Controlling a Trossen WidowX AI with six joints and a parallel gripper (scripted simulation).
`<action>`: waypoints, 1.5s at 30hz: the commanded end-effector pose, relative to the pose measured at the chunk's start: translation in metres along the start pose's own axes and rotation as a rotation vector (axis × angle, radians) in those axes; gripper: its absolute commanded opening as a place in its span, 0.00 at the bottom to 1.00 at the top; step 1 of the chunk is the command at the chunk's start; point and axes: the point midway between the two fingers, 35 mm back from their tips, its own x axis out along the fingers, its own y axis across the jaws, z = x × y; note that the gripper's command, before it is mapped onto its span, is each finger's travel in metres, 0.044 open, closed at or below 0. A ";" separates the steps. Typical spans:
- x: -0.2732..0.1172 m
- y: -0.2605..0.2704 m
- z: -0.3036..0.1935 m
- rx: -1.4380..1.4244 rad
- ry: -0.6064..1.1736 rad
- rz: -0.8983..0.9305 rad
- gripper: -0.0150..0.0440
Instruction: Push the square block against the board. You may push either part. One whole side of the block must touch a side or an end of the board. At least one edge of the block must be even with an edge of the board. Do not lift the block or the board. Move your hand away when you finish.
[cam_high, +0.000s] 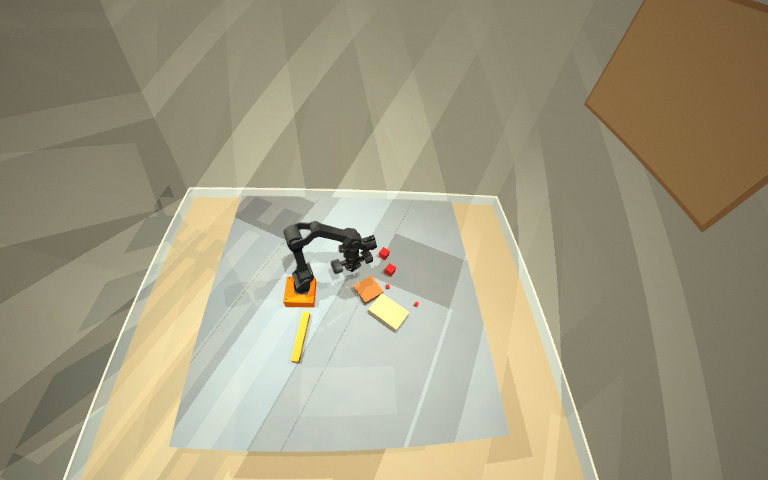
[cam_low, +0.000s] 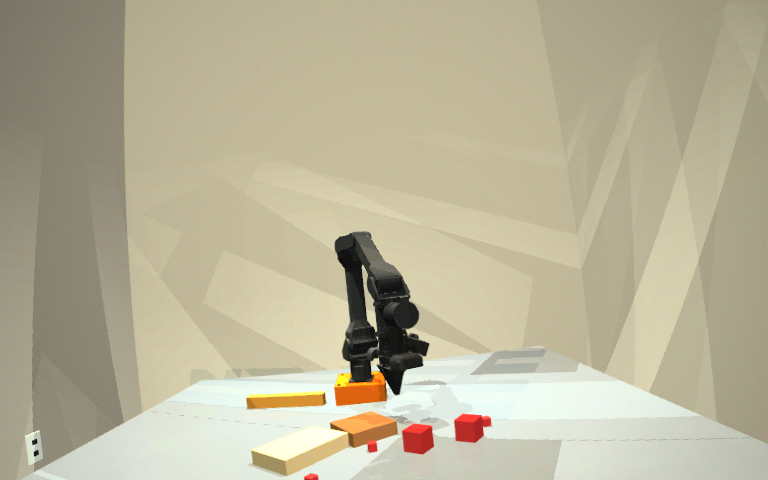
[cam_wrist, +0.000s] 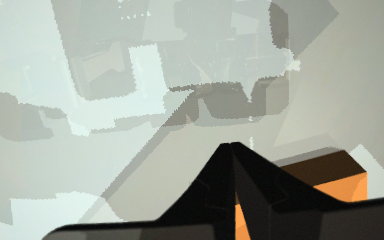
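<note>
The orange square block (cam_high: 368, 288) (cam_low: 365, 425) lies flat at one short end of the pale yellow board (cam_high: 388, 313) (cam_low: 300, 444). One side of the block faces that end at a slight angle, with a thin wedge-shaped gap in the top view. Whether a corner touches is too small to tell. Part of the block (cam_wrist: 345, 187) shows at the lower right of the wrist view. My gripper (cam_high: 353, 270) (cam_low: 396, 392) (cam_wrist: 230, 152) is shut and empty, pointing down beyond the block's side away from the board. It looks apart from the block; its exact height is unclear.
Two larger red cubes (cam_high: 384, 253) (cam_high: 390, 270) (cam_low: 468, 428) (cam_low: 417, 439) stand beyond the block. Small red cubes (cam_high: 387, 286) (cam_high: 416, 303) (cam_low: 372, 446) lie near the block and board. A yellow bar (cam_high: 300, 336) (cam_low: 286, 400) lies near the orange arm base (cam_high: 299, 297) (cam_low: 360, 392).
</note>
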 end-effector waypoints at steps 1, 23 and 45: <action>-0.005 -0.007 -0.002 0.076 0.003 -0.004 0.25; -0.010 -0.071 -0.027 0.828 0.002 -0.011 0.25; -0.006 -0.116 -0.051 1.391 -0.002 -0.016 0.25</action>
